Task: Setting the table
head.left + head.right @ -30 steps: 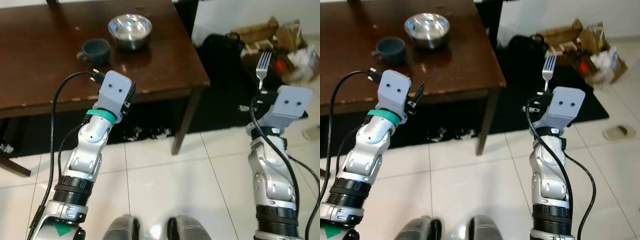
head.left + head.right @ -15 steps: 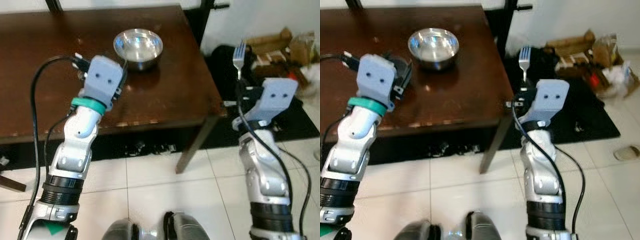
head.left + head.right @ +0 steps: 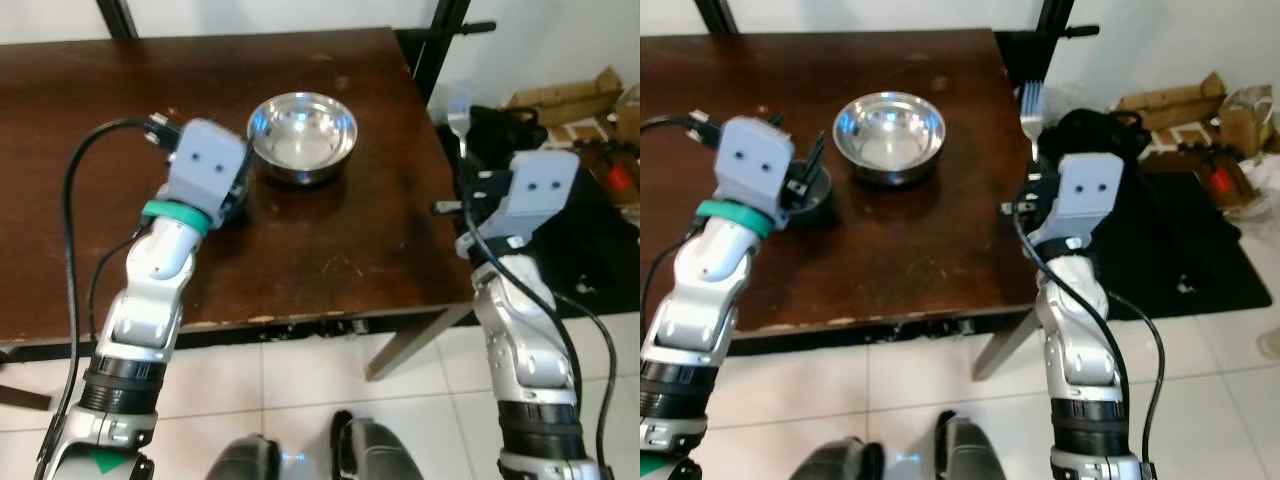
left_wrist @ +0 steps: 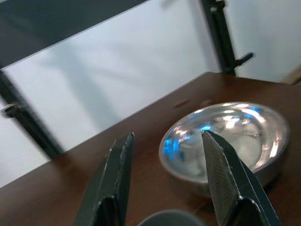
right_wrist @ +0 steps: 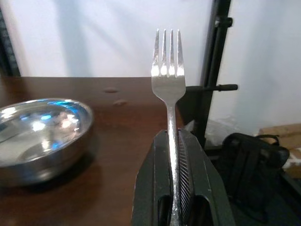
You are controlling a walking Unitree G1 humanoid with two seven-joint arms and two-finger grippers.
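Left gripper (image 4: pixel 164 183): up over the table, fingers spread wide with nothing between them, sitting right above the cup and aimed toward the bowl.
Cup (image 3: pixel 812 190): dark little mug on the tabletop, mostly hidden behind the left wrist from the head camera; only its rim peeks in at the wrist view's edge.
Table (image 3: pixel 330 250): dark brown wood, pretty scuffed along the front edge, one leg showing under the right corner.
Bowl (image 3: pixel 302 135): shiny steel, empty as far as I can see, standing upright on the table just right of the cup and near the back-right area.
Fork (image 5: pixel 168 94): silver, held straight up with tines on top, just off the table's right edge, well apart from the bowl.
Right gripper (image 5: pixel 173 155): fingers clamped tight on the fork's handle, hovering beside the table's right edge, a bit above tabletop height.
Bag (image 3: pixel 1110 135): black, on the floor right of the table behind the fork.
Boxes (image 3: pixel 1200 100): cardboard clutter on the floor at far right.
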